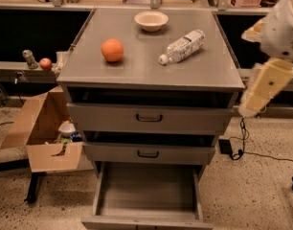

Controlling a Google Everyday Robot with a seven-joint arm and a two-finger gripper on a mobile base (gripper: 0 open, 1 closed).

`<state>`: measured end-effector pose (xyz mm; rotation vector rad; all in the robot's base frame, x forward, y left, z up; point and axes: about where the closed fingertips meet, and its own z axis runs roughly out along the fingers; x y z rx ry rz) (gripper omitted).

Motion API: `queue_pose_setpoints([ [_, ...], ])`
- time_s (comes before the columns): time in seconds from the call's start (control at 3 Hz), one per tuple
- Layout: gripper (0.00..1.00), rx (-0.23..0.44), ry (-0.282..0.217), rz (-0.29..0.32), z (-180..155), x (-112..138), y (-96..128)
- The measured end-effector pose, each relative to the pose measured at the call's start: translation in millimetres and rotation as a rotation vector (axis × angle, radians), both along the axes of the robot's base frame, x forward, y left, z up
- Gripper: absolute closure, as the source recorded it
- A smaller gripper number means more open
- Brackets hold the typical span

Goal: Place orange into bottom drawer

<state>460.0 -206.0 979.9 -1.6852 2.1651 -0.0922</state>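
Observation:
The orange sits on the left part of the grey cabinet top. The bottom drawer is pulled fully open below the two upper drawers, and its grey tray holds nothing. My gripper hangs at the end of the cream arm piece, off the cabinet's right edge and higher than the cabinet top. It is well to the right of the orange and touches nothing.
A cream bowl stands at the back of the top, and a plastic bottle lies right of centre. Top drawer and middle drawer stand slightly ajar. An open cardboard box sits on the floor at left. A small red fruit rests on a left shelf.

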Motion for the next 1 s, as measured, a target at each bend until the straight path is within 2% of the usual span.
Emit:
queue_pose_setpoints([
  [0.33,0.00,0.063,-0.048,0.021,-7,41,18],
  [0.67,0.00,0.202,-0.078,0.033,-24,100,45],
  [1.0,0.00,0.202,-0.078,0.033,-24,100,45],
])
